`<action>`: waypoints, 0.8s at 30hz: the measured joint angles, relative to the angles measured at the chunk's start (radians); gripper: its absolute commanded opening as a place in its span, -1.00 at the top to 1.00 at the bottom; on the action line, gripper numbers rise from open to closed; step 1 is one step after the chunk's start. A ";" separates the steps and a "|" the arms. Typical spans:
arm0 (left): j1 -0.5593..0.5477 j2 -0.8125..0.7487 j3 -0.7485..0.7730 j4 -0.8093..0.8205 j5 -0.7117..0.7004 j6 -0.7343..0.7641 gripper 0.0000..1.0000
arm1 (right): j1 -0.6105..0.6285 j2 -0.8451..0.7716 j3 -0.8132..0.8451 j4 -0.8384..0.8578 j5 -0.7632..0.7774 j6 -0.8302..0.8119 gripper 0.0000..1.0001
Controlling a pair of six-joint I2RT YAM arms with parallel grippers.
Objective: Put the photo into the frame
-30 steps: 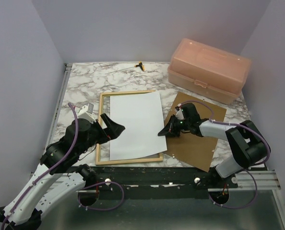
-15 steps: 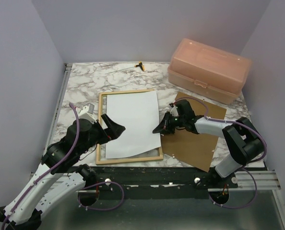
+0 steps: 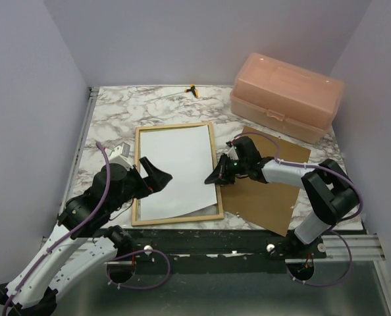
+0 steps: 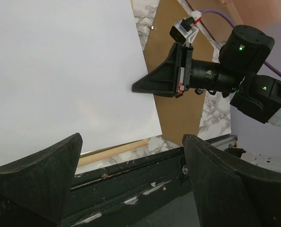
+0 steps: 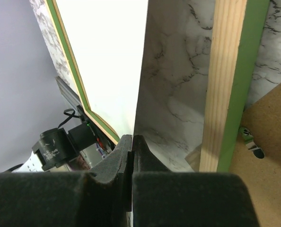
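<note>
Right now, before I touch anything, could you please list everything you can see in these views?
photo: one, white side up, over the frame's opening, right edge pinched
frame: one, light wood with green showing at the edges, flat at table centre
backing panel: one, brown, right of the frame, under the right arm
storage box: one, translucent pink, lid shut, far right
small object: one, yellow and black, far edge; too small to identify
table: one, white-grey marble
left gripper: one, black, open, over the photo's near left
right gripper: one, black, shut on the photo's right edge
</note>
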 measured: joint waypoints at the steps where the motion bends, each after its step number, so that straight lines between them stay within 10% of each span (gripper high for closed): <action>1: 0.000 0.000 -0.001 0.000 0.000 0.000 -0.82 | 0.007 0.003 0.003 -0.002 0.001 0.000 0.99; 24: 0.000 -0.009 -0.017 0.000 0.014 -0.003 -0.82 | 0.050 0.017 -0.035 0.074 0.111 0.080 0.91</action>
